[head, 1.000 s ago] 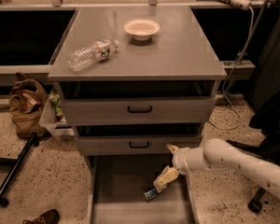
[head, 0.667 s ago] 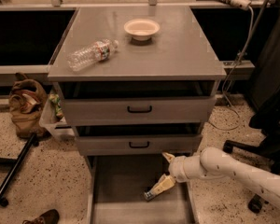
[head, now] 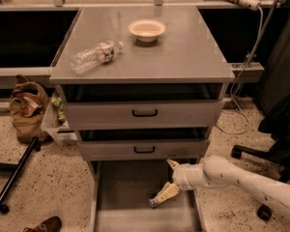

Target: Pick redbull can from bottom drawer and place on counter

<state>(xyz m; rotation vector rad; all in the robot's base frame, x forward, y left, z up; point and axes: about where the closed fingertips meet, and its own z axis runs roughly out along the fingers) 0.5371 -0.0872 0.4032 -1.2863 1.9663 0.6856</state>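
Now, floor left: brown bag (head: pixel 25 111) slumped by the cabinet; dark pole (head: pixel 15 174) lying aslant in front of it; shoe (head: pixel 43 224) at the lower edge.
Bin: pale plastic bin (head: pixel 52 124) against the cabinet's left side, something green and yellow in it.
Tabletop (head: pixel 183 57): grey, flat, wider than the drawers below.
Bottle (head: pixel 94 56): clear plastic, on its side on the tabletop's left part, cap toward the bowl.
Bowl (head: pixel 146 29): pale, upright, near the back middle, apart from the bottle.
Upper drawers: top drawer (head: pixel 101 115) and middle drawer (head: pixel 106 150), black handles, each front standing a little out with a dark gap above.
Bottom drawer (head: pixel 125 192): pulled fully out, floor bare on its left half.
Can (head: pixel 153 203): lying on its side on the drawer floor, right of middle; only its dark end shows past the lower fingertip.
Gripper (head: pixel 163 181): low inside the bottom drawer, just right of the can.
Jaws: spread wide, released; upper one near the middle drawer's front, lower one over the can. Contact with the can: cannot tell.
Arm (head: pixel 241 180): white, reaching in from the lower right.
Right side: black chair (head: pixel 280 124); cable (head: pixel 251 57) hanging beside the cabinet.
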